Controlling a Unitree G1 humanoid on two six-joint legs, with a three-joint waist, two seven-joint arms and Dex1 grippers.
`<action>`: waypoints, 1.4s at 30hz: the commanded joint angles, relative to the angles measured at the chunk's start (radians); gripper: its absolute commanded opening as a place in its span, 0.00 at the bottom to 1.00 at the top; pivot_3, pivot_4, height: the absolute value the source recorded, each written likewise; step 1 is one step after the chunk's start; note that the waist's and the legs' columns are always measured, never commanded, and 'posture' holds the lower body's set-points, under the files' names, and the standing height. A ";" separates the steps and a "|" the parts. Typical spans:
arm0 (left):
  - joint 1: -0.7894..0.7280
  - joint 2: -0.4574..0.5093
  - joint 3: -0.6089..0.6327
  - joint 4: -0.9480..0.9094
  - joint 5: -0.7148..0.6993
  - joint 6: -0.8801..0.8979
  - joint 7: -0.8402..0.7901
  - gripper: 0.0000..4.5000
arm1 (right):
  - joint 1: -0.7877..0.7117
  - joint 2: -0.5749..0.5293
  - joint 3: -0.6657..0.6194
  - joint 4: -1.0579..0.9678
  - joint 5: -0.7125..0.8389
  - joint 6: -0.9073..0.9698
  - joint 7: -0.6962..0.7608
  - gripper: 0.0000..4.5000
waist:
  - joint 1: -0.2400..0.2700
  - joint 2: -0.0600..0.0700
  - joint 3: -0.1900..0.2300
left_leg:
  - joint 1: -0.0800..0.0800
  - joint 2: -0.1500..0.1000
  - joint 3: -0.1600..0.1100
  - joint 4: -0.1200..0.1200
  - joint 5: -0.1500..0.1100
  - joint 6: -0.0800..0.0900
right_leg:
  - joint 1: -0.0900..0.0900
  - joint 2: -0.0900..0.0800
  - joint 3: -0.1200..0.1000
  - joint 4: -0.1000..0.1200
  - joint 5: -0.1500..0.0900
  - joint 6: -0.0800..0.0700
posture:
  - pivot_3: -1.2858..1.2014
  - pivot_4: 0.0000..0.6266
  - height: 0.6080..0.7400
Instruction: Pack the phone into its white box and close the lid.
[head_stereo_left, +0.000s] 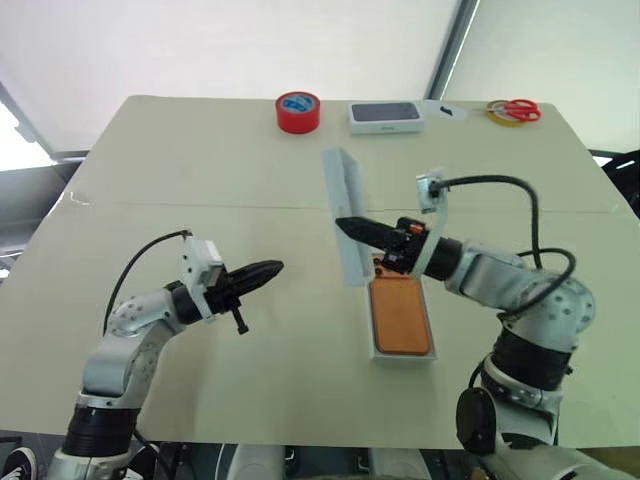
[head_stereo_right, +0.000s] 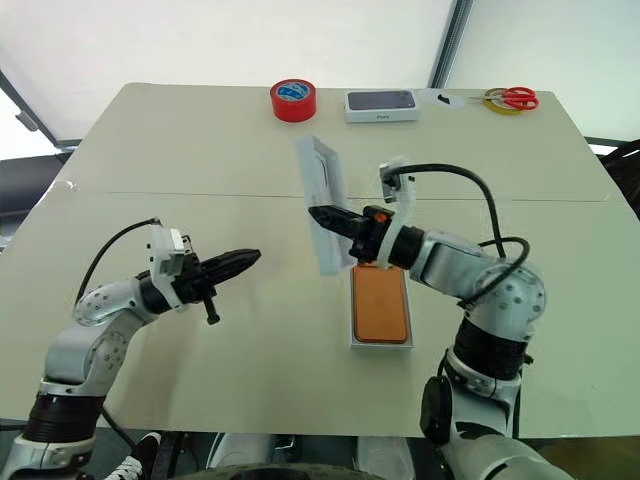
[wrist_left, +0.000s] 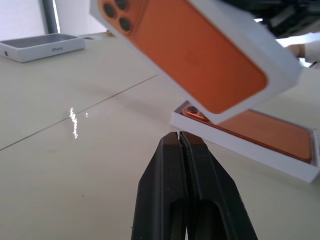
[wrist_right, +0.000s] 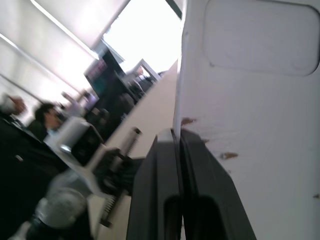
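The orange phone (head_stereo_left: 400, 315) lies back up in the white box (head_stereo_left: 378, 352) right of the table's middle. Over the box's far end the lid (head_stereo_left: 344, 190) stands tilted up on edge, off the table. My right gripper (head_stereo_left: 343, 224) is shut on its wall; in the right wrist view the fingers (wrist_right: 165, 165) pinch the edge next to the lid's pale inside (wrist_right: 250, 110). The lid's outer face (wrist_left: 200, 50) carries an orange phone picture and hangs above the box (wrist_left: 250, 147). My left gripper (head_stereo_left: 275, 267) is shut and empty, pointing level at the box from the left.
At the table's far edge stand a red tape roll (head_stereo_left: 298, 111), a dark-topped white box (head_stereo_left: 385, 116) and red-handled scissors on a yellow tape roll (head_stereo_left: 515, 110). A seam (head_stereo_left: 200, 206) runs across the table.
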 joint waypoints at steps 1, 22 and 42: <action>0.014 -0.004 0.000 -0.070 -0.019 0.013 0.023 0.02 | 0.111 -0.138 0.133 0.009 0.441 -0.141 -0.173 0.00 | -0.003 0.000 0.000 | 0.000 0.000 0.000 0.000 0.000 0.000 | 0.000 0.000 0.000 0.000 0.000 0.000 | 0.52 0.24 0.92; 0.028 -0.128 -0.224 -0.038 0.089 -0.020 0.063 0.02 | 0.255 -0.309 0.409 0.098 0.496 -0.312 -0.223 0.00 | 0.005 -0.001 -0.001 | 0.001 0.001 0.000 0.001 -0.003 0.005 | 0.001 0.002 0.001 -0.001 0.000 0.000 | 0.52 0.24 0.92; -0.193 -0.391 -0.305 0.336 0.191 -0.140 0.092 0.00 | 0.143 -0.633 0.219 0.176 0.017 -0.455 0.144 0.65 | 0.023 -0.001 -0.002 | 0.001 0.002 0.000 0.005 -0.004 0.007 | 0.002 0.003 0.001 -0.001 0.000 0.001 | 0.52 0.24 0.92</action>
